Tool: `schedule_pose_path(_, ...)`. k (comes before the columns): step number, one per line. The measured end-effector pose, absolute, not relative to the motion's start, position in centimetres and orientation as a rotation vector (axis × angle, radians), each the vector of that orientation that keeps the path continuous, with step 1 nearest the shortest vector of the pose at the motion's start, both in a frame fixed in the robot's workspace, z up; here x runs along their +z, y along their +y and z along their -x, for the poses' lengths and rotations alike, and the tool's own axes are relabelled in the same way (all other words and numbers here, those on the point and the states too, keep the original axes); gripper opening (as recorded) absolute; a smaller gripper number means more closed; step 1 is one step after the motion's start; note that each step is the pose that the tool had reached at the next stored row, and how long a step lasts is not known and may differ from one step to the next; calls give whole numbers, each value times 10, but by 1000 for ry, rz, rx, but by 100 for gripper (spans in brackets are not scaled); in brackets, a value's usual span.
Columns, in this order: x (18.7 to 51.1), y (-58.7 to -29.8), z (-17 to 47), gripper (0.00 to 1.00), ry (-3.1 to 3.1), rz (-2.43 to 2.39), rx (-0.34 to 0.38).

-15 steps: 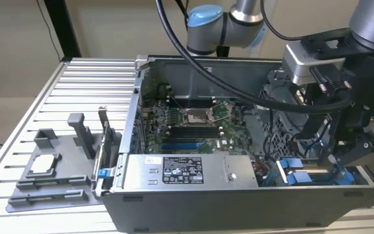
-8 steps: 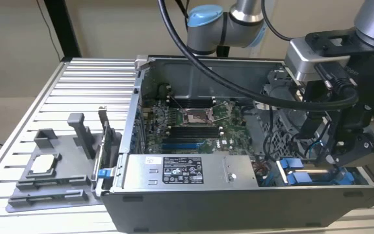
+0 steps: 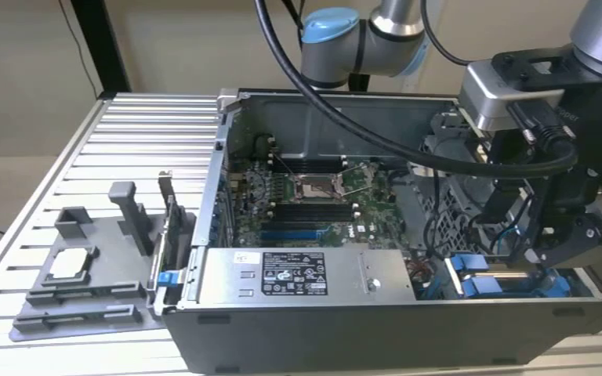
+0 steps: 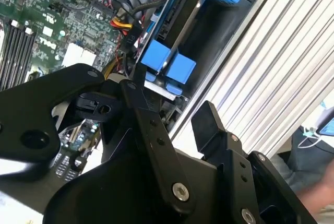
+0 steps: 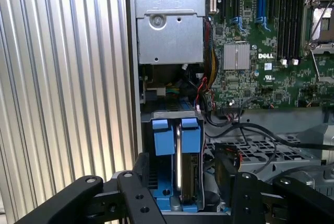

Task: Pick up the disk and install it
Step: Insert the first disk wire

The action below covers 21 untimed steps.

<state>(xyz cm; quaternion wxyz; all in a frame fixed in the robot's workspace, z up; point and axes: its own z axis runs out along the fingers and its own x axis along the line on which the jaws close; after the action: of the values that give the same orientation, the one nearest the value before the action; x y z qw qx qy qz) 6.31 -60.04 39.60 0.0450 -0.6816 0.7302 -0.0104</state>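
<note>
Blue-framed disk [image 5: 190,136] stands on edge in the computer case [image 3: 385,337], at the exterior view's lower right. My end effector [image 5: 182,185] hangs over it, released and grasping nothing. I judge installation in hand; any seating calls for straight, square pressure.

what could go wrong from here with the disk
The open fingers straddle the disk standing in its bay; if they close off-centre, its blue carrier could jam against the bay wall. Loose cables run close beside one finger and might snag.
</note>
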Motion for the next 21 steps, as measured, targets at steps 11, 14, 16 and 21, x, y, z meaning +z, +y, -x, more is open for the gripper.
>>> schedule_pose_path(11,393,-579,-66,100,2226,2080,-4)
schedule_pose_path(14,392,-579,-66,100,2200,2051,58)
schedule_pose_path(16,392,-580,-66,100,2186,2036,89)
schedule_pose_path(21,390,-583,-66,100,2200,2019,88)
